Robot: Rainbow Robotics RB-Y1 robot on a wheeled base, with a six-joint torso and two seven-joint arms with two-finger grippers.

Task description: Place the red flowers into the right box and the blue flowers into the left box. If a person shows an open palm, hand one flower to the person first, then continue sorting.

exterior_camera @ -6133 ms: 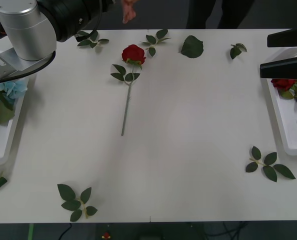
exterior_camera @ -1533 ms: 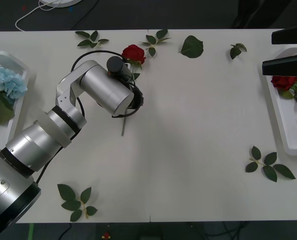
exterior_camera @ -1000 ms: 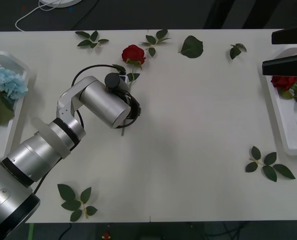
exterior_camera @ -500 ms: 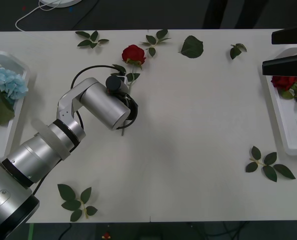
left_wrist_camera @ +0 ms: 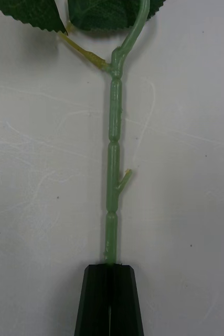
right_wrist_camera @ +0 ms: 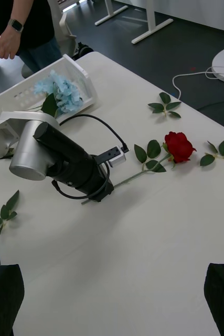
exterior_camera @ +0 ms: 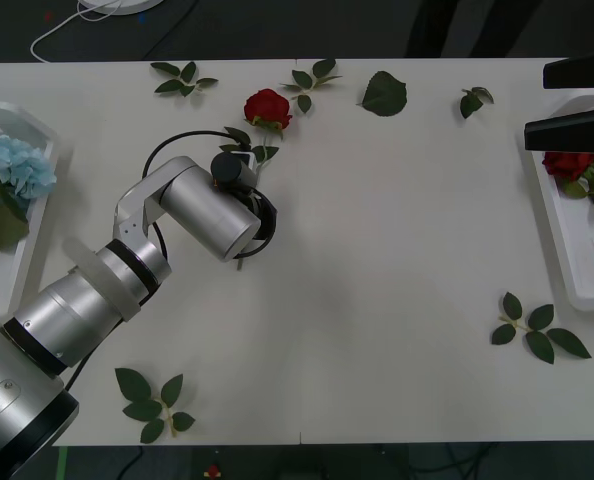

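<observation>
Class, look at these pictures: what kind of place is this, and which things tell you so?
Probably a robotics lab or office room. A white table holds an artificial red rose and a white sorting tray, and other desks' metal legs stand on the dark floor behind.

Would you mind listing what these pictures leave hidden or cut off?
- Front view: the left end effector sits under its own wrist, which covers most of the red rose stem.
- Left wrist view: the stem's end disappears between the shut black fingers.
- Front view: the right box and left box are cropped by the frame edges.
</observation>
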